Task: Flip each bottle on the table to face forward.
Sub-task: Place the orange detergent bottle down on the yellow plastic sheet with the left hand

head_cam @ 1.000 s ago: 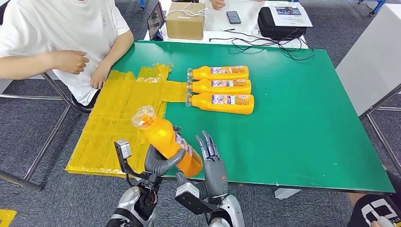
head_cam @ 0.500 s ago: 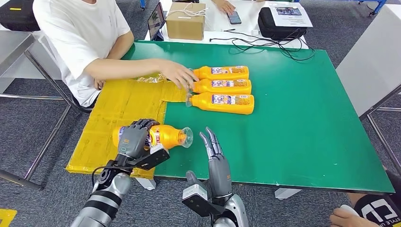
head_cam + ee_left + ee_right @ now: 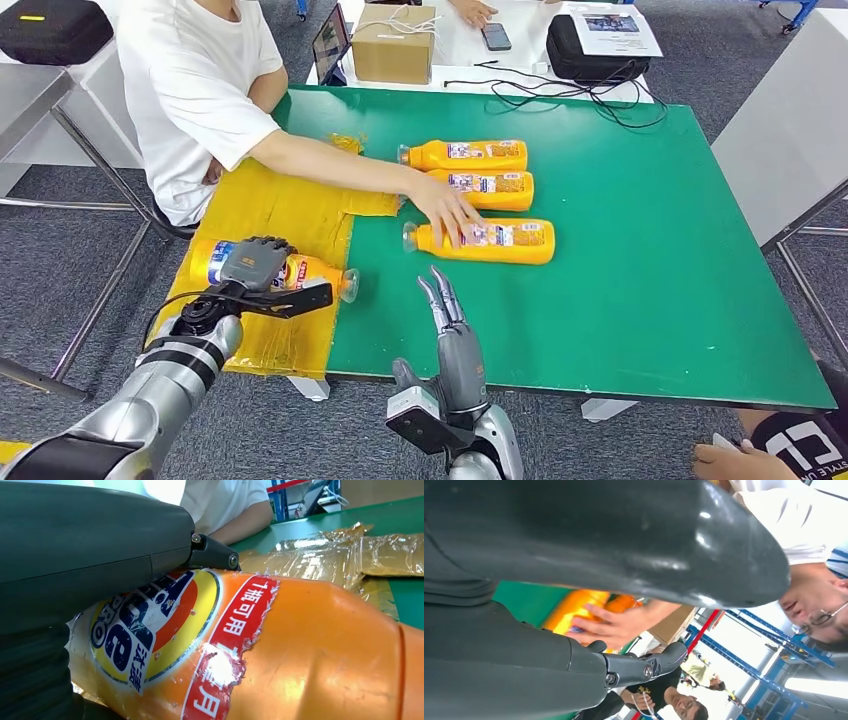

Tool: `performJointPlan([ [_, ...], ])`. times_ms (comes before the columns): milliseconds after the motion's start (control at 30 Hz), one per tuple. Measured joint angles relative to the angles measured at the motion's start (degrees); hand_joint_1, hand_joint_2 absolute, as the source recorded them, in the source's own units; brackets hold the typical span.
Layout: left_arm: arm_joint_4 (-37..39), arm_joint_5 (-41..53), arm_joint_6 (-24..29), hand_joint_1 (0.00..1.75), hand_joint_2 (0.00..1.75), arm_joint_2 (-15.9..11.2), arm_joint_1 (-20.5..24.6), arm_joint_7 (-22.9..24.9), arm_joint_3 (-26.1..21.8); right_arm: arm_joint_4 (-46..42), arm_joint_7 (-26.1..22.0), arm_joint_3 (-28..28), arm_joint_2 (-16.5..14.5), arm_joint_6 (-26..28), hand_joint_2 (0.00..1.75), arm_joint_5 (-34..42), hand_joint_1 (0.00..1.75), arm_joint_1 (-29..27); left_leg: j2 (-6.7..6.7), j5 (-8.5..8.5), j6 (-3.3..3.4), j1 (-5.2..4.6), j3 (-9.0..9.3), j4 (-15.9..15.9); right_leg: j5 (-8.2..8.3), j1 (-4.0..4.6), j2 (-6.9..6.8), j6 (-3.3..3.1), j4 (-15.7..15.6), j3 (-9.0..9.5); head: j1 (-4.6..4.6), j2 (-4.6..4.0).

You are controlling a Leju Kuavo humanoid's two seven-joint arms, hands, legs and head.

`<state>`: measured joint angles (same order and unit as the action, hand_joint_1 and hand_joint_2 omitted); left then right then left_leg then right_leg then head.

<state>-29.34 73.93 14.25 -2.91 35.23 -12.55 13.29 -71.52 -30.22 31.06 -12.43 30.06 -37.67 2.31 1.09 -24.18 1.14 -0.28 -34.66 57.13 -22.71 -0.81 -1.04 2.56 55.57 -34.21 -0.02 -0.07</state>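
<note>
Head view gives me my left hand (image 3: 256, 265) grasping an orange bottle (image 3: 300, 273) lying on the yellow sheet (image 3: 270, 215) at the bench (image 3: 640, 250) edge. My right hand (image 3: 452, 335) hovers released, fingers straight. A person's hand (image 3: 447, 212) rests on the nearest of three bottles (image 3: 500, 241).

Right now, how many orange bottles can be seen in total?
4. One lies on the yellow sheet under the left hand; three lie on the green table, the nearest under a person's hand.
</note>
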Motion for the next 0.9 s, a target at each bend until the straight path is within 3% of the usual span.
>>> performJointPlan([
  [67, 1.2, 0.0, -1.8, 1.75, 1.75, 0.0, 1.0, 0.9, 0.2, 0.3, -0.1, 0.0, 0.0, 0.0, 0.00, 0.3, 0.00, 0.1, -0.01, 0.00, 0.00, 0.00, 0.01, 0.0, 0.00, 0.00, -0.01, 0.00, 0.0, 0.01, 0.01, 0.00],
  [100, 1.9, 0.0, -3.2, 1.65, 1.75, -0.1, 1.5, 1.5, 0.3, 0.5, -0.1, 0.0, 0.0, 0.0, 0.00, 0.5, 0.00, 0.2, -0.02, 0.00, 0.00, 0.00, 0.01, 0.0, 0.00, 0.00, -0.01, 0.00, 0.0, 0.02, 0.01, 0.00],
  [233, 4.5, -2.2, -8.9, 0.16, 1.75, 0.0, 3.7, 4.1, 0.1, 1.6, -0.6, 0.0, -0.1, 0.4, 0.00, 1.6, 0.00, 0.8, 0.00, 0.00, -0.01, 0.00, 0.13, 0.0, 0.01, 0.01, -0.01, -0.01, 0.0, 0.10, 0.01, 0.00],
  [267, 5.0, -3.4, -10.0, 0.05, 1.75, 0.1, 4.1, 4.5, -0.2, 2.0, -0.7, 0.0, -0.1, 0.5, 0.00, 2.0, 0.00, 0.9, 0.02, 0.00, -0.01, 0.00, 0.17, 0.0, 0.01, 0.01, -0.01, -0.02, 0.0, 0.13, 0.01, 0.00],
  [533, 7.7, -16.3, -21.9, 0.00, 1.75, 0.8, 6.3, 2.1, -7.2, 5.9, -2.6, 0.0, -0.5, 1.3, 0.00, 4.7, 0.00, 2.7, -0.03, 0.00, -0.01, 0.00, 0.33, 0.0, -0.02, 0.00, -0.04, -0.02, 0.0, 0.32, 0.00, 0.00],
  [767, 8.0, -25.0, -27.6, 0.00, 1.75, 1.6, 7.0, -1.7, -13.2, 9.9, -4.8, 0.0, -1.4, 2.4, 0.00, 6.6, 0.00, 4.7, -0.28, 0.06, 0.02, -0.01, 0.39, 0.0, -0.03, -0.03, -0.21, -0.03, 0.0, 0.44, 0.00, 0.00],
  [900, 7.9, -28.8, -27.4, 0.00, 1.75, 2.4, 6.6, -5.2, -14.9, 11.6, -5.5, 0.0, -1.5, 3.0, 0.00, 6.9, 0.00, 5.4, -0.32, 0.10, 0.02, -0.01, 0.39, 0.0, -0.02, -0.03, -0.27, -0.02, 0.0, 0.47, 0.01, 0.00],
])
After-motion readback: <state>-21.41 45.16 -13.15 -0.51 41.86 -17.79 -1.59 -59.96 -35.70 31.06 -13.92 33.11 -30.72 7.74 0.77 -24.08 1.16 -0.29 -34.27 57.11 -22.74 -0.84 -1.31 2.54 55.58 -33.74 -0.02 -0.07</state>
